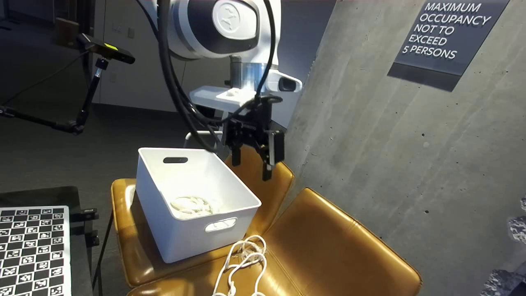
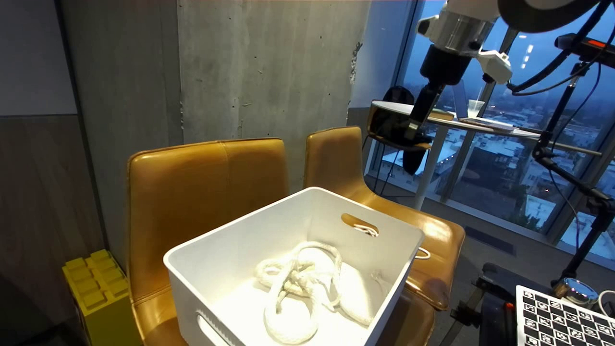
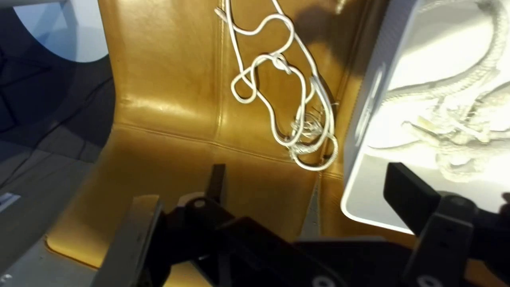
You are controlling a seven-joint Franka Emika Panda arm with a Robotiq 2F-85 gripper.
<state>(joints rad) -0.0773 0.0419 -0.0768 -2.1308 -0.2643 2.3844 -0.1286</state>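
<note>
Near the bin [image 1: 197,236], the end effector [image 1: 251,170], empty and spread, should centre over the rope [image 3: 280,61] on the chair [image 3: 167,79] before closing.

The matt black two-fingered gripper [image 1: 251,165] hangs below a shiny silver metal cylinder [image 1: 247,75]. Beneath it I see a glossy, smooth tan leather-look chair [image 1: 341,242], fibrous looped white cord [image 3: 279,61] and a smooth white rectangular plastic bin [image 1: 195,242]; beside it, a pitted, matt grey concrete wall [image 1: 370,144].
</note>
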